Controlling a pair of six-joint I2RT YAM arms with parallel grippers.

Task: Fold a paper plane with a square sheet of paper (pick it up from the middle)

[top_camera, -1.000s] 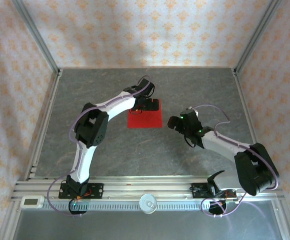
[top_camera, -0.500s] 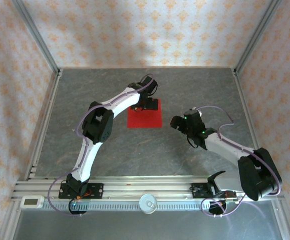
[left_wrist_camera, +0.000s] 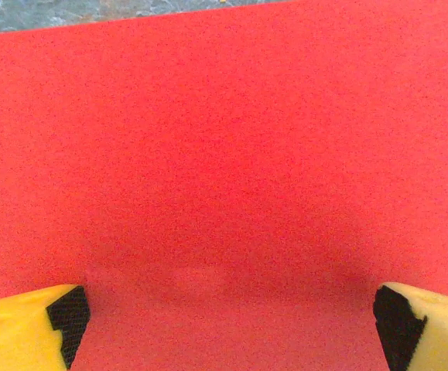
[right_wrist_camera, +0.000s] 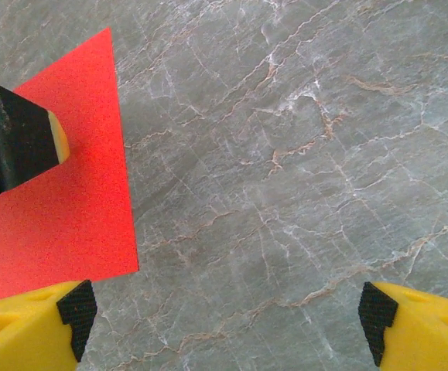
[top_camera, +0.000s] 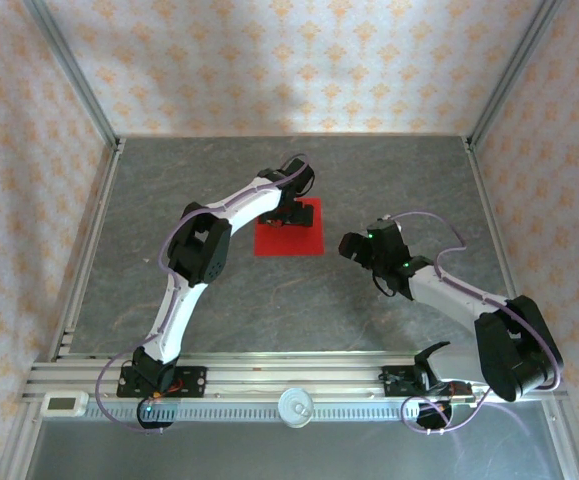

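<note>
1. As I watch from the overhead camera, the square sheet of paper (top_camera: pixel 291 238) lies flat on the grey marbled table (top_camera: pixel 399 170), near the middle and a little toward the far side.
2. My left gripper (top_camera: pixel 291 210) hangs over the sheet's far half, with its arm reaching in from the left.
3. On the left wrist camera its yellow fingers (left_wrist_camera: pixel 22 328) stand wide apart, released, with nothing between them. Red paper spreads beneath, and a strip of table shows along the top edge.
4. I cannot tell whether those fingertips touch the paper.
5. My right gripper (top_camera: pixel 354 245) sits just to the right of the sheet, apart from it.
6. Its jaws are also spread wide and hold nothing. On the right wrist camera bare table lies between them, and one corner of the sheet comes close to one finger.
</note>
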